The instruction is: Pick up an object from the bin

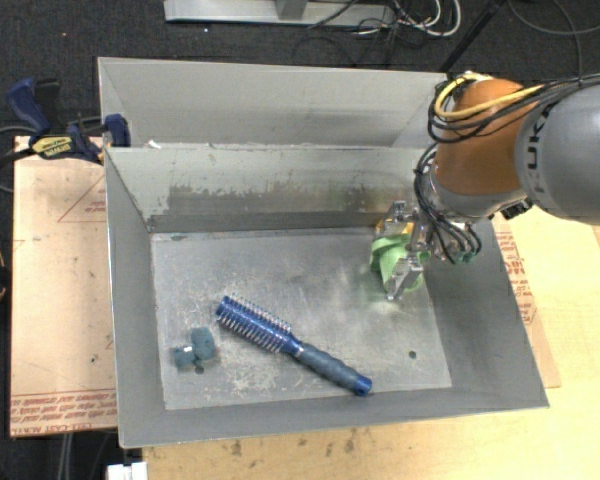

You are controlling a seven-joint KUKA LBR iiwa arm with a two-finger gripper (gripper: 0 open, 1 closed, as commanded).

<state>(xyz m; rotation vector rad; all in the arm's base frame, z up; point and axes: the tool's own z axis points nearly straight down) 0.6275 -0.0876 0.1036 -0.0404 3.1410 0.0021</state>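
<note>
- My gripper [405, 276] is low in the right part of the bin [280, 183], near the back wall and just inside the right slope.
- From here I can't tell whether it is spread or pressed together; its tip is partly masked by the wrist above it.
- A small, pale green thing [385, 256] of crumpled shape sits right against the gripper's left side, touching it or nearly so. I can't say whether it is pinched or only lies beside the tip.
- Above the gripper I see the wrist's orange cover [475, 143], with yellow and black cables [460, 93] looped over it.
- Well apart, towards the front of the bin floor, a blue hairbrush [290, 346] lies on a slant, bristle head to the left and handle pointing to the front right.
- Just left of the brush head rests a small grey-blue piece [195, 351], close to the brush but not touching it.
</note>
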